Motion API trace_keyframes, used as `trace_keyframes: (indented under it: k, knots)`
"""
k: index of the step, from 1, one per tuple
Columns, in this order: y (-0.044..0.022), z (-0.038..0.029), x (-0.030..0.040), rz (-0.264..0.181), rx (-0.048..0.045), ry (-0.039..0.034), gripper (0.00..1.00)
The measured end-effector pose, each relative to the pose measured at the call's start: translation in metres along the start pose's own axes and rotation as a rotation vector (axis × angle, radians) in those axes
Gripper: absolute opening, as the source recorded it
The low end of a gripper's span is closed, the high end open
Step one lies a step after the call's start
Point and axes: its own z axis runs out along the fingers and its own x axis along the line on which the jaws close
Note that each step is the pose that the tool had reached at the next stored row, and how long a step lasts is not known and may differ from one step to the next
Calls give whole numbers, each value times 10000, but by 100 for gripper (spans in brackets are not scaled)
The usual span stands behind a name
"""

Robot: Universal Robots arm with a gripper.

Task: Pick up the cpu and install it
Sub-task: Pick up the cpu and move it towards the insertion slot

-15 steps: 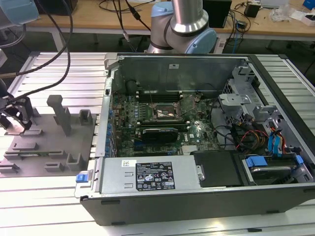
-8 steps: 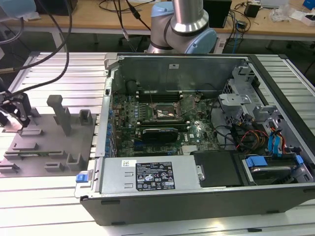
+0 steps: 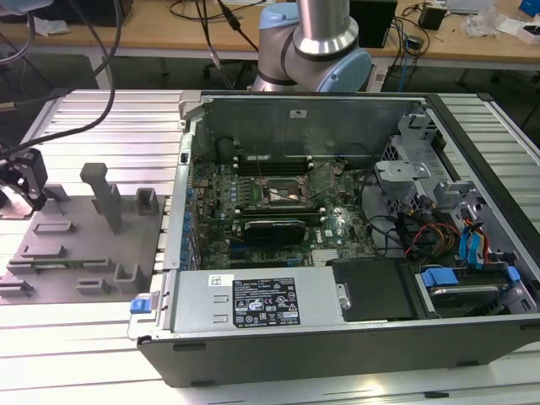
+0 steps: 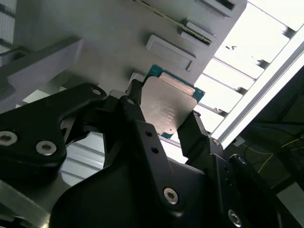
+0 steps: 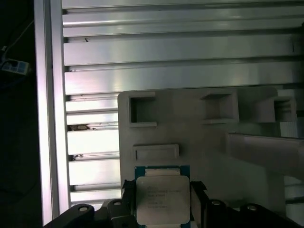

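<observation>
My end effector [image 5: 162,204] is clamped on the cpu [image 4: 170,103], with fingers [image 4: 191,129] pressing two opposite edges, over the grey fixture plate [image 5: 190,130]. I judge it light, rigid, slick-topped and delicate underneath, so an edge grip suits it.

fingers [image 4: 194,134] gripping cpu [image 4: 168,107], tall fixture posts [image 3: 108,198] close beside, slatted table [image 3: 93,342] open beyond
</observation>
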Motion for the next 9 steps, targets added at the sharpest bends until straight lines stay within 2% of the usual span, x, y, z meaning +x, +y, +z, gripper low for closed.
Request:
trace_keyframes:
  k: [9]
  knots:
    - [7, -168, -6, 0, 0, 0, 55]
